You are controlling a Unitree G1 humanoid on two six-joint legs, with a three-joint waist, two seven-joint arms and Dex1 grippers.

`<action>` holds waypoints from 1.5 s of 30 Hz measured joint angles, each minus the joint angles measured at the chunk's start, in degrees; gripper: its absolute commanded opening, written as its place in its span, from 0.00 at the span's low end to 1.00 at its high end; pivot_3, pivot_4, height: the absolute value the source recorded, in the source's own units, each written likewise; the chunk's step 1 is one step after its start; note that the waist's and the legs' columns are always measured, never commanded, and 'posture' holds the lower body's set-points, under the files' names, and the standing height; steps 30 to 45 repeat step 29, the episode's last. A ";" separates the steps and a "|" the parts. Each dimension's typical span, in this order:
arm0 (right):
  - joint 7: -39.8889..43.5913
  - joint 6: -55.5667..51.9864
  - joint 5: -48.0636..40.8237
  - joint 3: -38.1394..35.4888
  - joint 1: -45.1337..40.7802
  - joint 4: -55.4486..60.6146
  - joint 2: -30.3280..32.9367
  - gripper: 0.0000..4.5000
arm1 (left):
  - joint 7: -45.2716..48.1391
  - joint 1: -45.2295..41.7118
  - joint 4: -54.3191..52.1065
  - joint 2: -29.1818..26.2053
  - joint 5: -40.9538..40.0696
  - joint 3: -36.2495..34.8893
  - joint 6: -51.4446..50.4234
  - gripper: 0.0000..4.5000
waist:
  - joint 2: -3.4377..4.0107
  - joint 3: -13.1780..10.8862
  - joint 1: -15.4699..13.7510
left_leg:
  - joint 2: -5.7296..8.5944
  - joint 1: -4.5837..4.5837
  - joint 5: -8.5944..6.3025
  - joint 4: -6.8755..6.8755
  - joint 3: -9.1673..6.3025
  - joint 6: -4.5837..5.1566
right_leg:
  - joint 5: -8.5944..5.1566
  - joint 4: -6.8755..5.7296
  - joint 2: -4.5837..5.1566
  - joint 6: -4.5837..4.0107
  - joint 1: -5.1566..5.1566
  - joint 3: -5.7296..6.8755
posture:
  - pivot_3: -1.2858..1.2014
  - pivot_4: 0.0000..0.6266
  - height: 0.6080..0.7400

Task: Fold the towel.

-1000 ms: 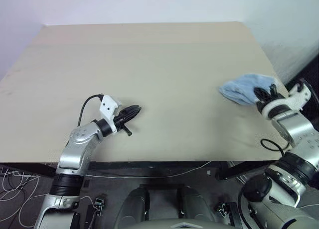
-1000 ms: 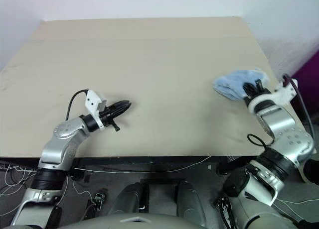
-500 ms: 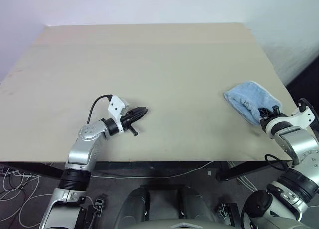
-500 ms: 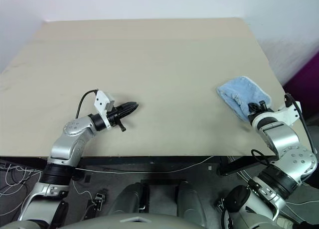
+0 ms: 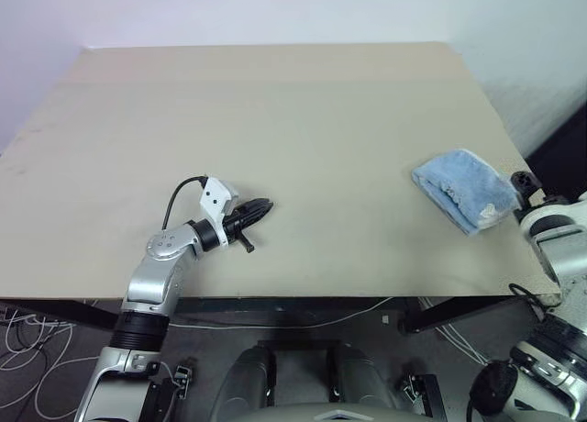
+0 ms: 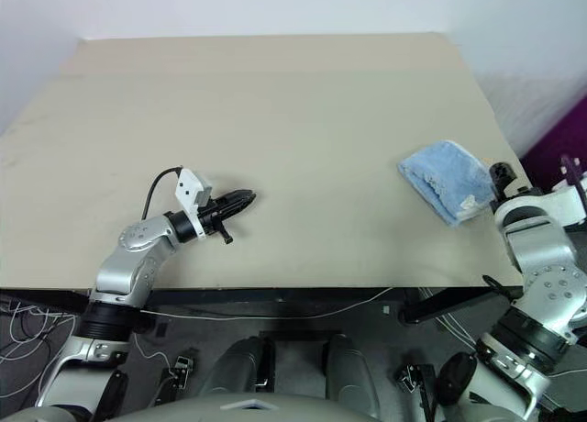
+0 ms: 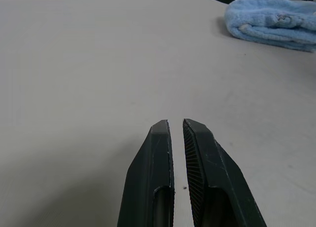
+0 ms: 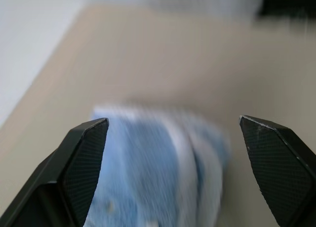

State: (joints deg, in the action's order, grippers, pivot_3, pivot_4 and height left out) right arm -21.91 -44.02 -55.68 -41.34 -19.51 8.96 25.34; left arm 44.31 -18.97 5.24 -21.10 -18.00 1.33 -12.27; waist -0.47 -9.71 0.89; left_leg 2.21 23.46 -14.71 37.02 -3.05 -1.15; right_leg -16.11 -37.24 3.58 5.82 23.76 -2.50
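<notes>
Our light blue terry towel (image 5: pixel 461 189) lies folded near the beige table's (image 5: pixel 303 119) right edge. Our right gripper (image 8: pixel 175 153) gapes wide and empty just beside it; our left gripper (image 7: pixel 177 127), nearly closed on nothing, hovers mid-table. We should withdraw cleanly without snagging the 2 visible layers.

right gripper (image 8: pixel 173 133): letting go, jaws spreading wide, pulling back off the table's right edge | towel (image 5: pixel 463 189): no longer gripped, now lying folded on the table (image 5: pixel 275 119)
</notes>
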 measured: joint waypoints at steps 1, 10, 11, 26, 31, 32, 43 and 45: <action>3.03 1.37 3.04 3.36 0.47 0.68 2.17 0.99 | -1.15 -0.24 0.68 0.29 0.62 -0.06 0.63 0.10 | 0.01 0.00 0.10 | 0.00 -0.02 0.00 0.00 0.01 0.00 | 0.00 0.00 -0.02 0.00 0.00 -0.01 | 0.52 0.24 1.00; 29.16 12.15 21.98 32.02 -1.86 3.27 7.60 0.99 | -8.24 -1.22 2.53 0.55 2.67 -2.99 2.64 0.10 | -0.01 0.00 -0.10 | -0.04 -0.06 -0.01 0.07 -0.02 0.01 | 0.00 0.02 -0.02 0.00 -0.06 0.02 | 0.52 0.24 1.00; 31.77 13.23 23.28 34.76 -2.68 3.13 6.92 0.99 | -8.44 -0.73 2.35 0.20 2.64 -3.48 2.64 0.10 | -0.02 0.00 -0.10 | -0.04 -0.06 -0.01 0.08 -0.03 0.01 | 0.00 0.02 -0.02 0.00 -0.08 0.02 | 0.52 0.24 1.00; 49.33 24.83 36.97 45.86 -9.14 -14.63 -1.25 0.99 | -16.09 4.36 -2.35 -1.88 2.34 -11.44 2.52 0.10 | -0.06 -0.02 -0.13 | 0.03 -0.05 -0.01 0.07 -0.17 -0.01 | 0.00 0.06 0.08 0.00 -0.07 0.12 | 0.52 0.24 1.00; 50.38 26.29 38.26 45.89 -9.13 -16.42 -2.65 0.99 | -16.71 4.44 -2.39 -2.56 2.34 -12.24 2.53 0.10 | -0.06 -0.02 -0.12 | 0.03 -0.05 -0.01 0.07 -0.17 -0.01 | 0.00 0.05 0.08 0.00 -0.07 0.12 | 0.52 0.24 1.00; 50.38 26.29 38.26 45.89 -9.13 -16.42 -2.65 0.99 | -16.71 4.44 -2.39 -2.56 2.34 -12.24 2.53 0.10 | -0.06 -0.02 -0.12 | 0.03 -0.05 -0.01 0.07 -0.17 -0.01 | 0.00 0.05 0.08 0.00 -0.07 0.12 | 0.52 0.24 1.00; 50.38 26.29 38.26 45.89 -9.13 -16.42 -2.65 0.99 | -16.71 4.44 -2.39 -2.56 2.34 -12.24 2.53 0.10 | -0.06 -0.02 -0.12 | 0.03 -0.05 -0.01 0.07 -0.17 -0.01 | 0.00 0.05 0.08 0.00 -0.07 0.12 | 0.52 0.24 1.00; 50.38 26.29 38.26 45.89 -9.13 -16.42 -2.65 0.99 | -16.71 4.44 -2.39 -2.56 2.34 -12.24 2.53 0.10 | -0.06 -0.02 -0.12 | 0.03 -0.05 -0.01 0.07 -0.17 -0.01 | 0.00 0.05 0.08 0.00 -0.07 0.12 | 0.52 0.24 1.00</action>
